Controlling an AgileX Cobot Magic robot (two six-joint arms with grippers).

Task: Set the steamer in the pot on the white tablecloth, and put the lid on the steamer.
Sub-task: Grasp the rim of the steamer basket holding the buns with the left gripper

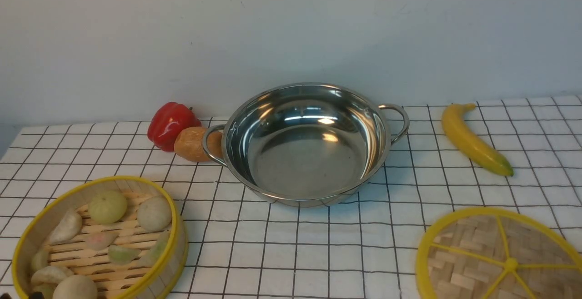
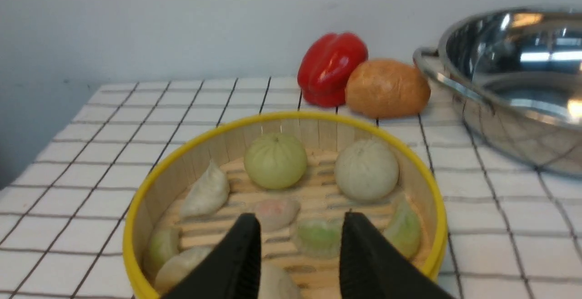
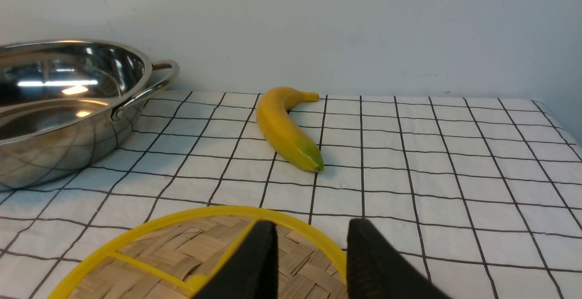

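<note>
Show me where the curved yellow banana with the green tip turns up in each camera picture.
Front view: the banana lies right of the shiny stainless-steel pot, beyond the flat woven-bamboo lid.
Left wrist view: not in it.
Right wrist view: the banana lies beyond the lid, off the pot's handle side.
Shared landmark: the pot, seen in all three views.

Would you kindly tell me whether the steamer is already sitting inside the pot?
No, the steamer stands on the tablecloth at the front left, apart from the pot, which holds nothing.
</note>
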